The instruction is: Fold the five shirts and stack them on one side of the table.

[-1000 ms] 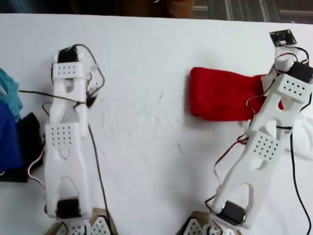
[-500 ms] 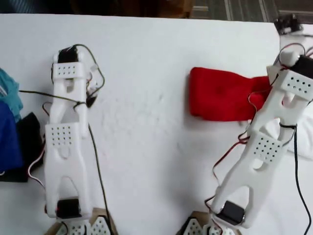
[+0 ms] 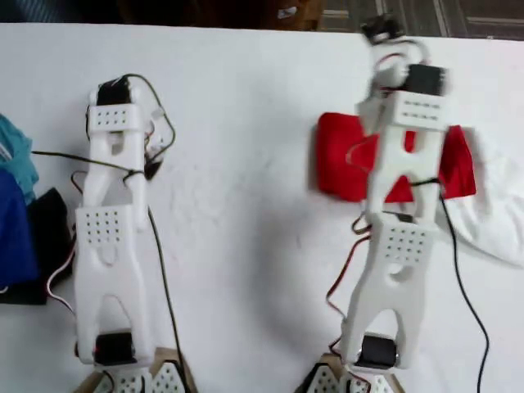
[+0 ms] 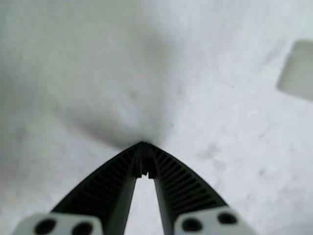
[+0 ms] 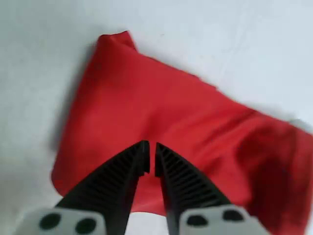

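Shirt [image 5: 195, 122] of red cloth is pictured under the clenched, empty right pincer [image 5: 151, 157]; the left pincer [image 4: 143, 169] is seen clenched above the white desk [image 4: 220, 98].

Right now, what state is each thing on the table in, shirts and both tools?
Red shirt: folded, lying flat.
White shirt: loose, looks unfolded, beside the red one.
Blue shirt: bunched at the left edge.
Left tool: shut, empty, over bare table.
Right tool: shut, empty, over the red shirt.
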You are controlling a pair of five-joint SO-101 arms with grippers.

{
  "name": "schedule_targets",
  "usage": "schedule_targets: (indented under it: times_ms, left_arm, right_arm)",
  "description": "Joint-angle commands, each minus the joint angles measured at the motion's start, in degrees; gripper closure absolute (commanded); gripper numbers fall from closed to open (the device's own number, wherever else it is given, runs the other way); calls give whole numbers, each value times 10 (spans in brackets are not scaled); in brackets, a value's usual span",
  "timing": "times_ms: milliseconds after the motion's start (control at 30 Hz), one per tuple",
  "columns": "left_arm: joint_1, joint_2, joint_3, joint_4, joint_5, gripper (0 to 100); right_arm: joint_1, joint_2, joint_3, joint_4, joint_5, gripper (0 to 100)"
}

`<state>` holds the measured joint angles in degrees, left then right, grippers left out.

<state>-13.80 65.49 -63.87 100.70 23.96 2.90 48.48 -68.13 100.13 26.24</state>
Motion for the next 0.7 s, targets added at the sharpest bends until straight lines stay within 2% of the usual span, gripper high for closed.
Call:
schedule_targets:
  times_ms: [0, 233, 367, 667]
  left_arm:
    - [-19, -4, 5, -1, -13, 974]
    - [-19, -4, 5, -2, -27, 975]
    - [-19, -4, 5, -2, -27, 975]
    - [-19, -4, 5, -1, -27, 975]
  right_arm:
    - [-41, -37, 66, -43, -36, 981]
    - [-69, 6, 158, -135, -38, 981]
    - [-95, 51, 142, -143, -76, 981]
    - [-213, 87, 54, -142, -80, 981]
